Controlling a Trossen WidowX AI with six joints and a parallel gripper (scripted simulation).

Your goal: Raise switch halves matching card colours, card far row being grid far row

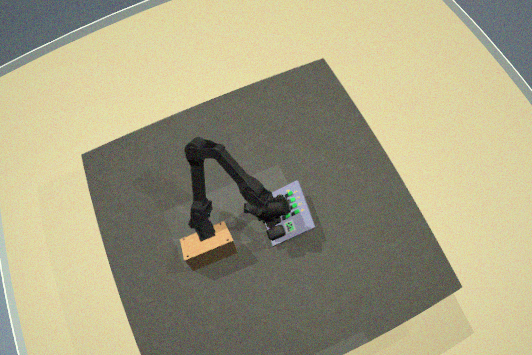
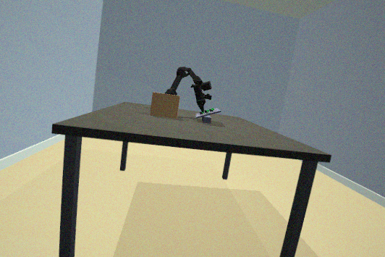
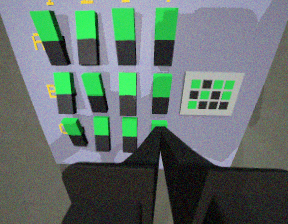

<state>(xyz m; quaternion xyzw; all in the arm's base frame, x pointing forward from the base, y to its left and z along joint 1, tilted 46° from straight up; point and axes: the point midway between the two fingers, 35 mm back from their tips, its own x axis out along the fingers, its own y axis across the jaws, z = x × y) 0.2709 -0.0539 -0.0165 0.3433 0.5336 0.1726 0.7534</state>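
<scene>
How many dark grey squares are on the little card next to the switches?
6 on the card: one in the far row, second from left; two in the middle row, first and third from left; three in the near row, all but the leftmost.

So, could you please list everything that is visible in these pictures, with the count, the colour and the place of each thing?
Table: one, dark grey-brown top with black legs, standing on the tan floor.
Panel: one, pale lilac, on the table in front of the arm, tilted on a small grey block.
Switches: twelve, each half green and half dark grey, in three rows of four on the panel, with yellow row letters.
Card: one, pale with green and dark grey squares, on the panel beside the middle row.
Box: one, tan-orange, on the table under the arm's base.
Arm: one, black, reaching from the box to the panel.
Gripper: one, black, shut on nothing, tip at the near row's switch on the card's side.
</scene>
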